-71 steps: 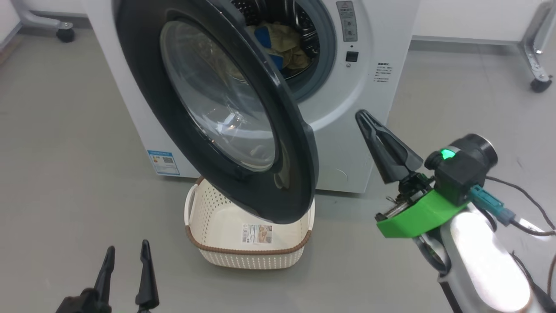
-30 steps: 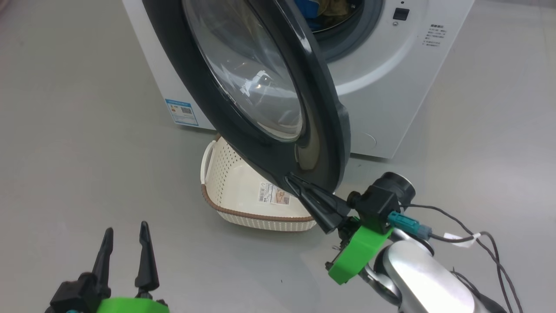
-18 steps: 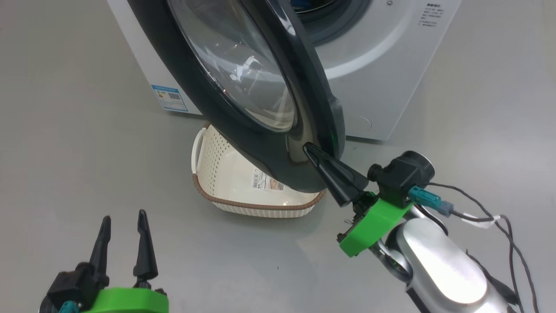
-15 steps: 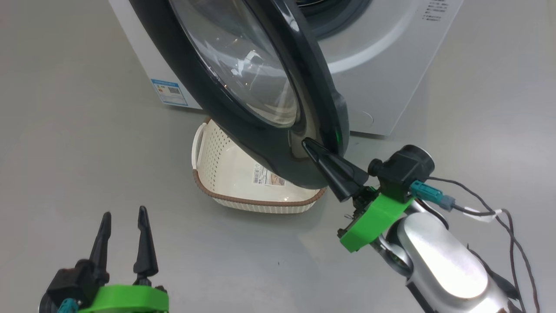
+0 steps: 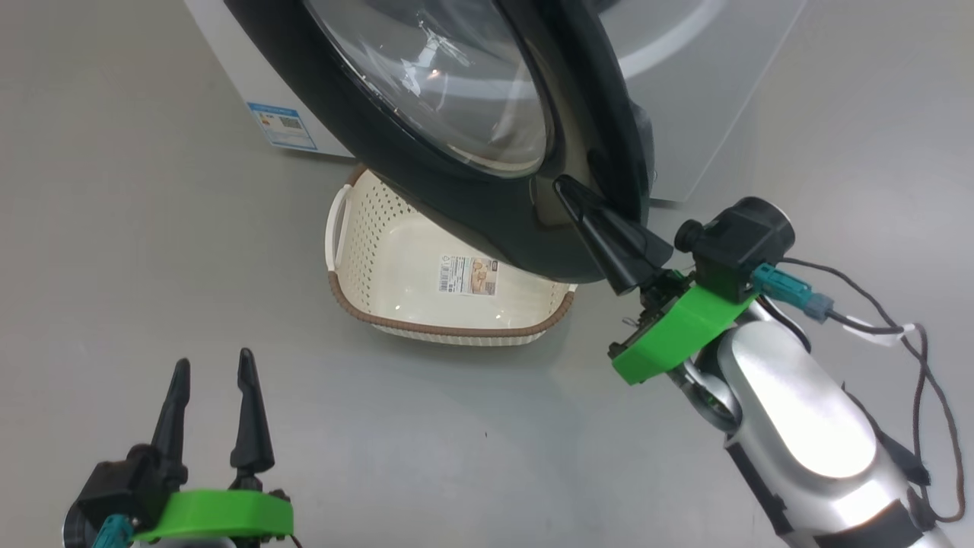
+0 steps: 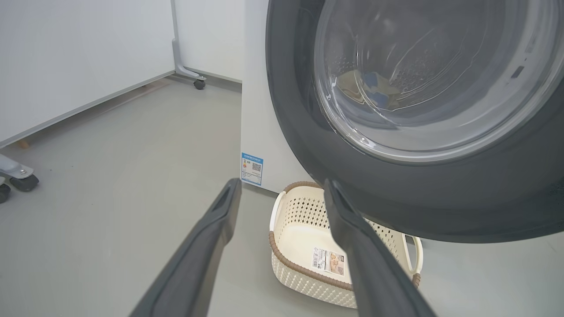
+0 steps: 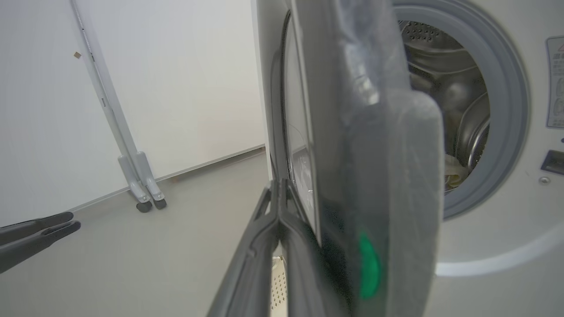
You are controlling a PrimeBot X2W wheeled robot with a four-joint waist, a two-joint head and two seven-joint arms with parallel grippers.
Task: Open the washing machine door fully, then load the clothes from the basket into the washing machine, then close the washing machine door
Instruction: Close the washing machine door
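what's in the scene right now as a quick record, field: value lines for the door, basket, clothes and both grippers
washing machine door: part open, swung out above the basket
basket: on the floor before the washing machine, empty but for its label sticker
clothes: inside the drum
right gripper: shut, tip against the door near its free edge
left gripper: open, holding nothing, well above the floor
step left: door not yet closed
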